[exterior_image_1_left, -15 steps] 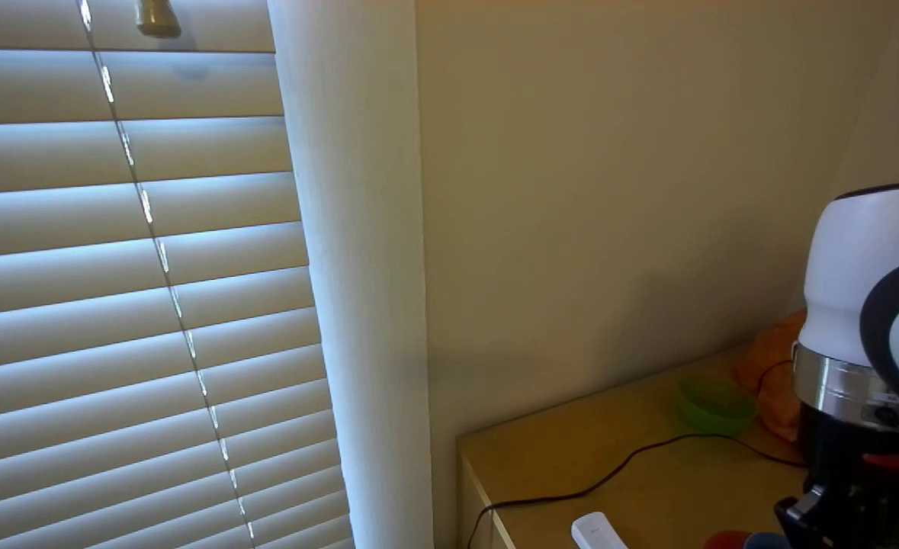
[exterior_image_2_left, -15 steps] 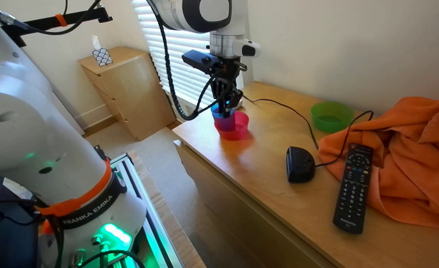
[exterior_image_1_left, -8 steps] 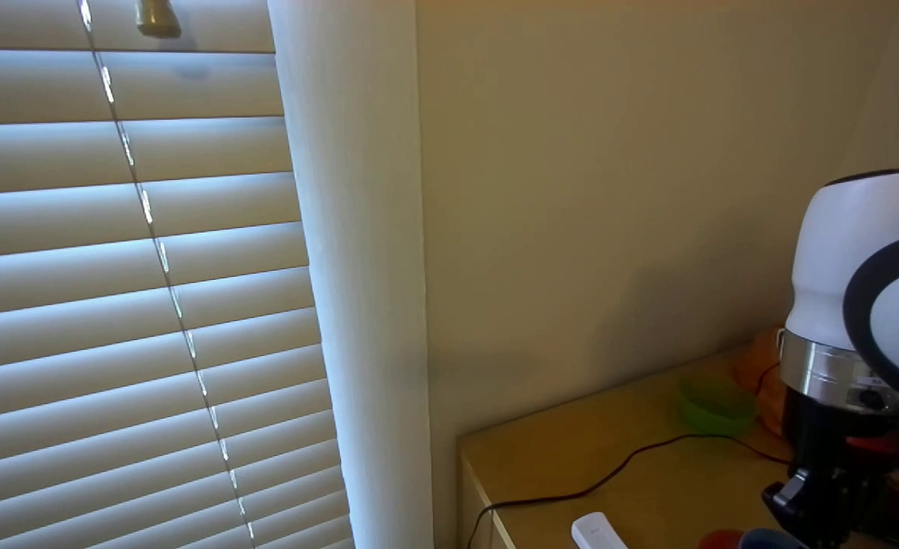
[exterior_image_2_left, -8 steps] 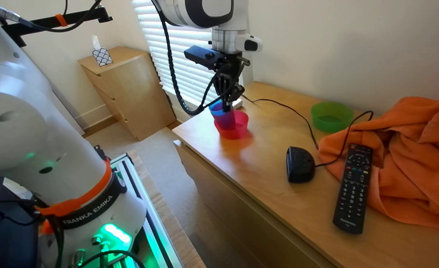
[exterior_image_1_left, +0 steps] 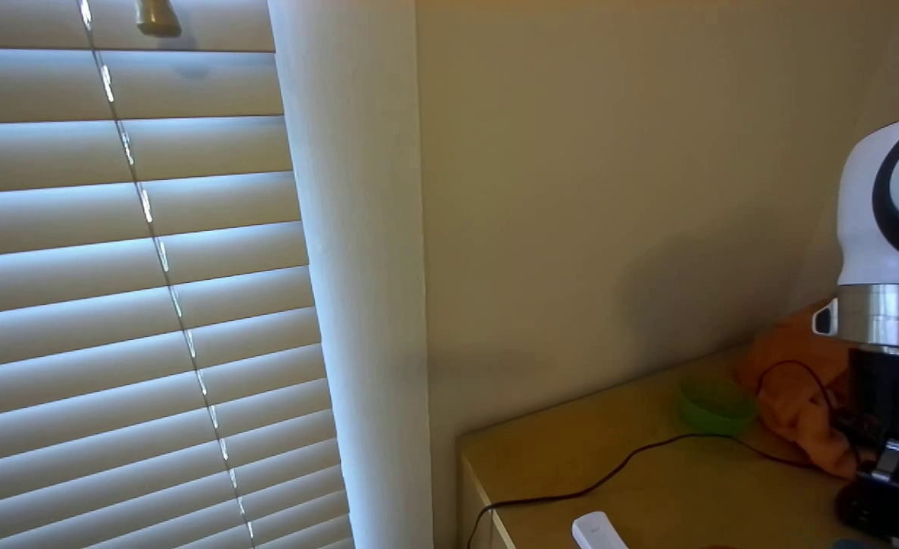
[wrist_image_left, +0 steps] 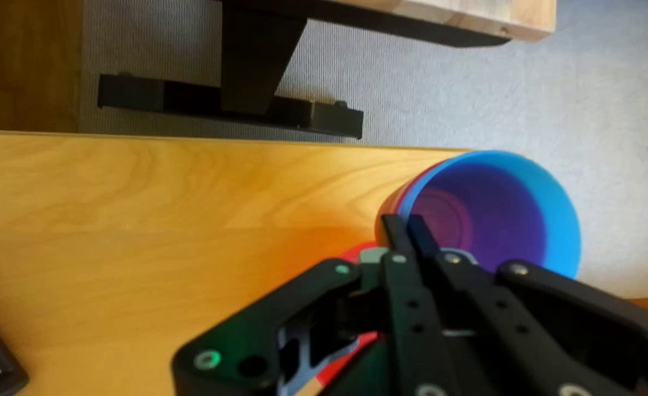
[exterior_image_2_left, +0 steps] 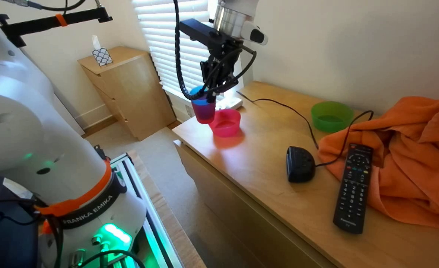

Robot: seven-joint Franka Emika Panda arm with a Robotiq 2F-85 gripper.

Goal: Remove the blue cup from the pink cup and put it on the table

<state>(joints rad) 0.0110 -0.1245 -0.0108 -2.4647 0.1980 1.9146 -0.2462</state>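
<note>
The small sky-blue plastic cup hangs mouth up, a little tilted, from the black two-fingered pincer, clamped on its side wall near the rim. It is in the air near an edge of the pale tan wooden worktop, just beside the low round pink see-through cup; whether the two touch I cannot tell. The blue cup's lower part shows purple to red; tint or something nested round it, I cannot tell. I judge it light and thin-walled, smooth, springy at the lip and unlikely to break. The wall just under the rim, with one finger inside and one outside, seems the right hold: firm against slipping, not so hard as to buckle it. Held off-centre, it may swivel; set it down gently, base first, in from the edge
</note>
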